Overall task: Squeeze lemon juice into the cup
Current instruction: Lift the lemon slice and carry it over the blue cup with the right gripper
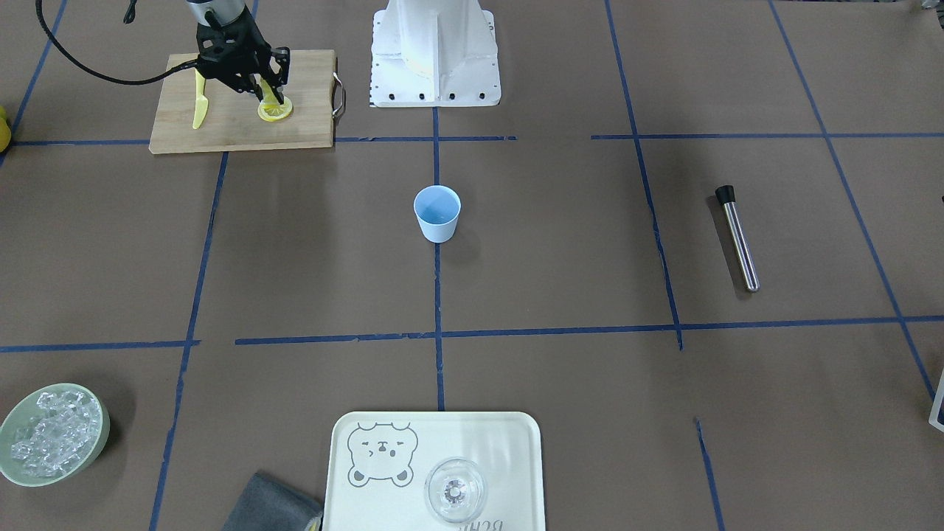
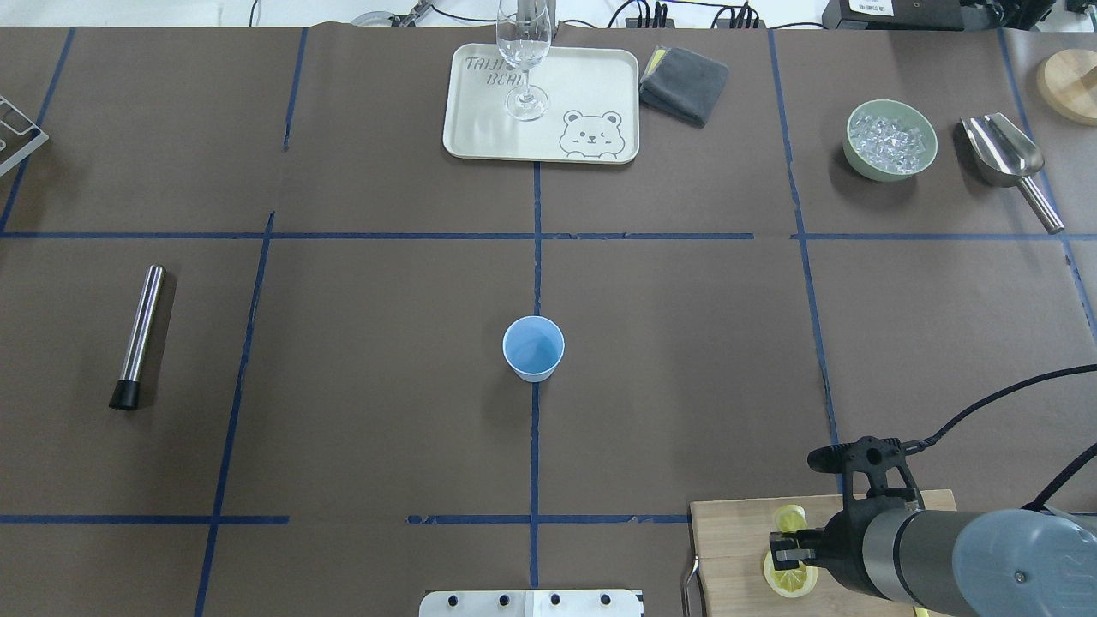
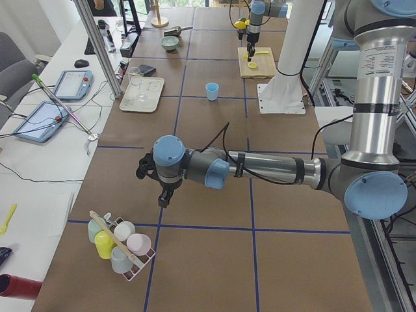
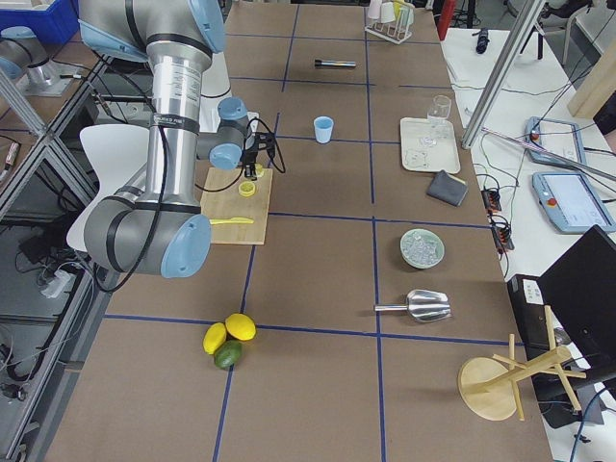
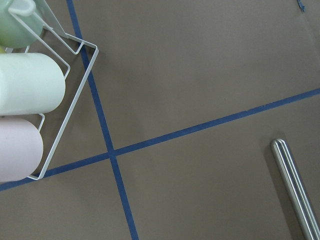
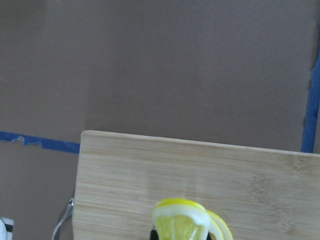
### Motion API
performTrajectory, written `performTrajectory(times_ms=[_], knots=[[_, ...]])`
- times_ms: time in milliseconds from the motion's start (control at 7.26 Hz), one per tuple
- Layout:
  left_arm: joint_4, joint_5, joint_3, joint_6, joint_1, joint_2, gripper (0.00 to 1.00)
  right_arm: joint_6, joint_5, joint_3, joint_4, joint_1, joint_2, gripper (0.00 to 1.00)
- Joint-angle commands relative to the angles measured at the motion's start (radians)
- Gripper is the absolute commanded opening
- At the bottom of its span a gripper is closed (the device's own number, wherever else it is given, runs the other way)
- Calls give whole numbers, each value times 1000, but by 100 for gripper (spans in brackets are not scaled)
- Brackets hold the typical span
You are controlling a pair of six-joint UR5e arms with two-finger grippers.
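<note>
One lemon [image 6: 180,225] clamped in right gripper [image 1: 270,94], left gripper [image 3: 164,197] jaws unclear, tray [image 2: 480,144] reads "TAIJI"

A wooden board [image 6: 150,170] lies behind the lemon [image 6: 181,225].

The cup [image 2: 533,349] stands mid-table [image 2: 368,411], straight ahead of me. At my near right lies the board [image 2: 737,531]. On it my right hand [image 1: 269,94] has the lemon [image 6: 181,224] between its fingers, with a slice [image 2: 788,518] just beyond and the knife [image 1: 200,103] further right. Across the table sits the tray [image 2: 480,120] with the glass [image 2: 524,60] on it and the cloth [image 2: 686,81] at its right edge. The bowl [image 2: 891,174] and scoop [image 2: 1003,150] are far right. The rod [image 2: 141,330] lies to my left. My left hand [image 3: 164,198] hangs beyond it, near the rack [image 3: 123,250].
</note>
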Motion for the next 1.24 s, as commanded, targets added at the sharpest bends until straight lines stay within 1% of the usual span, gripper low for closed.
performTrajectory(times_ms=[0, 138, 276, 413, 551, 827, 1102], knots=[[0, -2, 0, 0, 0, 2, 100, -1, 5, -14, -79, 70, 149, 33], [0, 0, 0, 0, 0, 2, 100, -1, 6, -43, -230, 114, 323, 34], [0, -2, 0, 0, 0, 2, 100, 1, 6, -126, -382, 151, 541, 37], [0, -2, 0, 0, 0, 2, 100, 25, 8, -217, -449, 182, 684, 37], [0, -2, 3, 0, 0, 2, 100, 85, 8, -303, -442, 211, 769, 37], [0, -2, 6, 0, 0, 2, 100, 88, 12, -464, -442, 239, 915, 41], [0, -2, 2, 0, -2, 14, 100, 88, 23, -488, -440, 263, 926, 45]])
